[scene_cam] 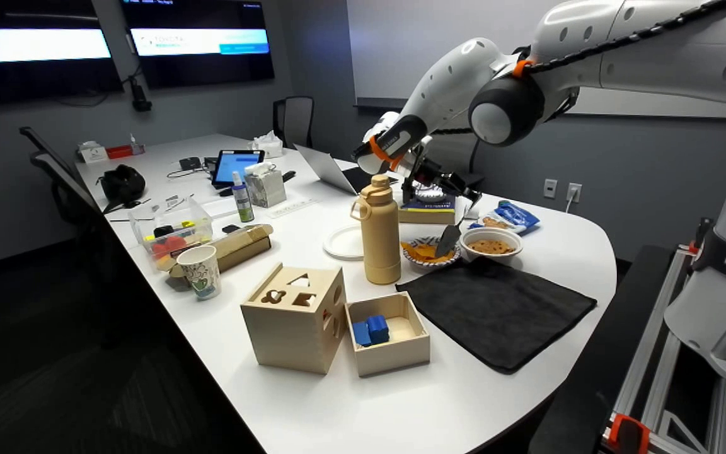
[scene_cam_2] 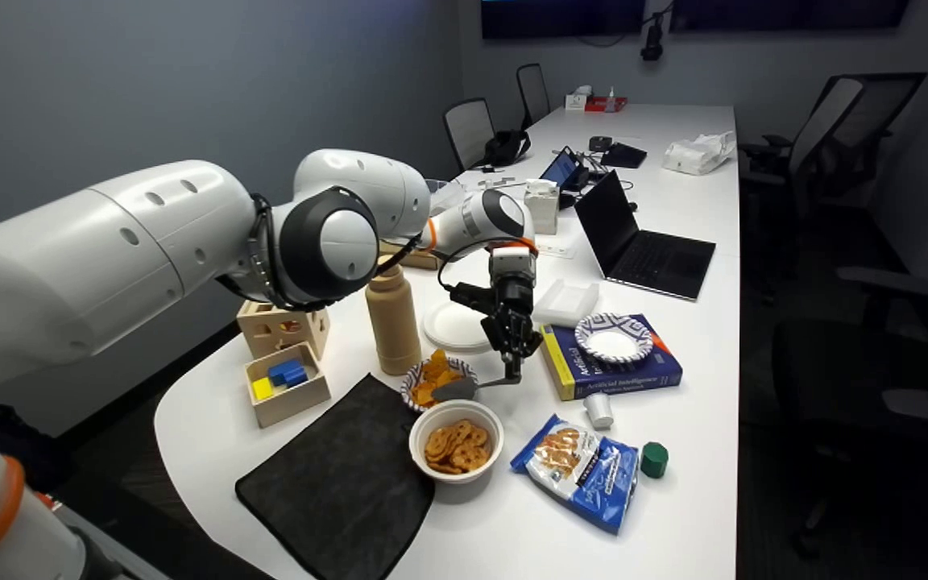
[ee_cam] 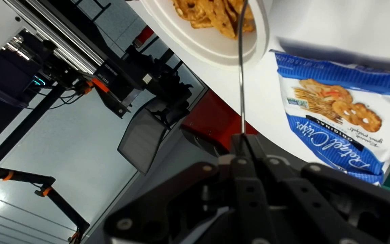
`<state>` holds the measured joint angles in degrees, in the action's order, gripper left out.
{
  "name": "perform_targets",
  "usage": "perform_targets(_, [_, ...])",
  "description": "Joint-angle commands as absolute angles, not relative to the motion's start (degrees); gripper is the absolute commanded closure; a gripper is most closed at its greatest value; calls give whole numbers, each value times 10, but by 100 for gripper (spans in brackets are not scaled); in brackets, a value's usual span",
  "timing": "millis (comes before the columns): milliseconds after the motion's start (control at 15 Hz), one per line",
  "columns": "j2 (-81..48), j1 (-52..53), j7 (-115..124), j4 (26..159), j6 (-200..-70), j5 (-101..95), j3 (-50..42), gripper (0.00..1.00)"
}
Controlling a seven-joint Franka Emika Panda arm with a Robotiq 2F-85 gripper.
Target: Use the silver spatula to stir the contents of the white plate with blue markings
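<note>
The white plate with blue markings (scene_cam: 427,262) holds orange chips and stands beside the tan bottle; it also shows in an exterior view (scene_cam_2: 410,390). It is out of the wrist view. My gripper (scene_cam_2: 512,372) is shut on the slim handle of the silver spatula (scene_cam_2: 456,391), above the table. In both exterior views the spatula's blade (scene_cam: 448,241) points down and overlaps the chips at the plate's side. I cannot tell whether it touches them. In the wrist view the gripper (ee_cam: 246,135) pinches the thin handle (ee_cam: 241,81); the blade is out of view there.
A white bowl of pretzel crisps (scene_cam_2: 457,442) stands close beside the plate. The tan bottle (scene_cam: 380,236), black mat (scene_cam: 495,309), snack bag (scene_cam_2: 581,471), book (scene_cam_2: 593,379) with another patterned plate (scene_cam_2: 613,345), and wooden box (scene_cam: 394,353) stand around.
</note>
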<state>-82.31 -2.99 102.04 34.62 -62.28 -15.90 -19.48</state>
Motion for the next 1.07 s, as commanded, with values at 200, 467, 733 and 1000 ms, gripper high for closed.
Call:
perform_targets(200, [-851, -43, 1034, 268, -569, -133, -163, 99])
perform_targets(467, [-837, -46, 1079, 282, -598, -109, -162, 99])
perform_targets(733, [-827, -51, 1101, 291, -585, -91, -166, 99])
perform_targets(1000, [-815, -58, 1099, 306, -567, -73, -163, 99])
